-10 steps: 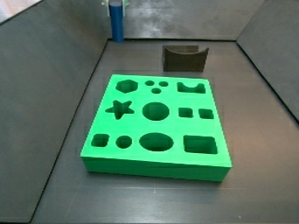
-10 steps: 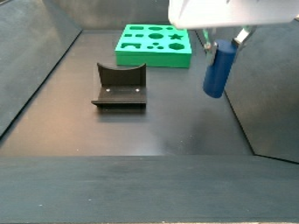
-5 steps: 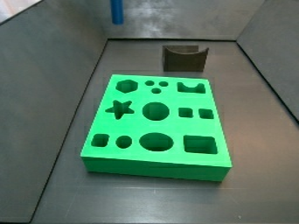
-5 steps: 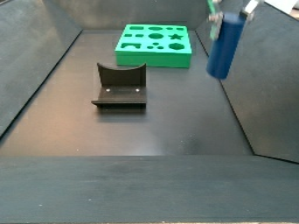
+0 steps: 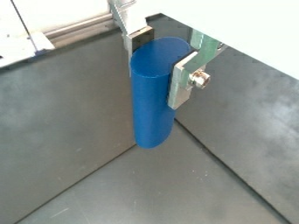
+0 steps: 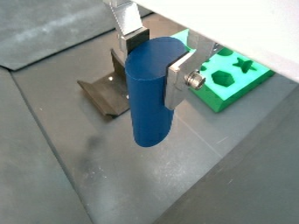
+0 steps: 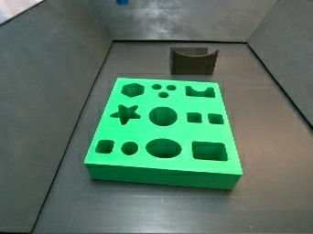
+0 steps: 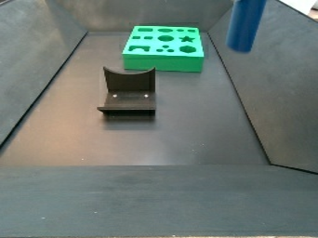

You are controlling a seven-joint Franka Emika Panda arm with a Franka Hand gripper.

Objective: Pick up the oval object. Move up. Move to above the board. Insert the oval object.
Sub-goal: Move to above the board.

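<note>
My gripper [image 5: 162, 54] is shut on the oval object [image 5: 153, 98], a smooth blue peg that hangs upright between the silver fingers [image 5: 187, 75], high above the dark floor. Both wrist views show this grip [image 6: 156, 61] on the peg [image 6: 151, 101]. In a side view only the peg's lower part [image 8: 246, 25] shows at the frame's top edge, to the right of the board; in a side view a sliver of its tip [image 7: 121, 2] shows. The gripper itself is out of both side views. The green board [image 7: 184, 132] with cut-out holes lies flat on the floor [image 8: 144, 59] [image 6: 237, 81].
The dark fixture [image 7: 193, 60] stands on the floor beyond the board, also seen in a side view [image 8: 128, 91] and below the peg in a wrist view [image 6: 103, 93]. Grey walls enclose the dark floor on all sides.
The gripper has risen straight up with the blue peg. The peg has climbed nearly out of the top of both side views. The board and the fixture have not moved.
</note>
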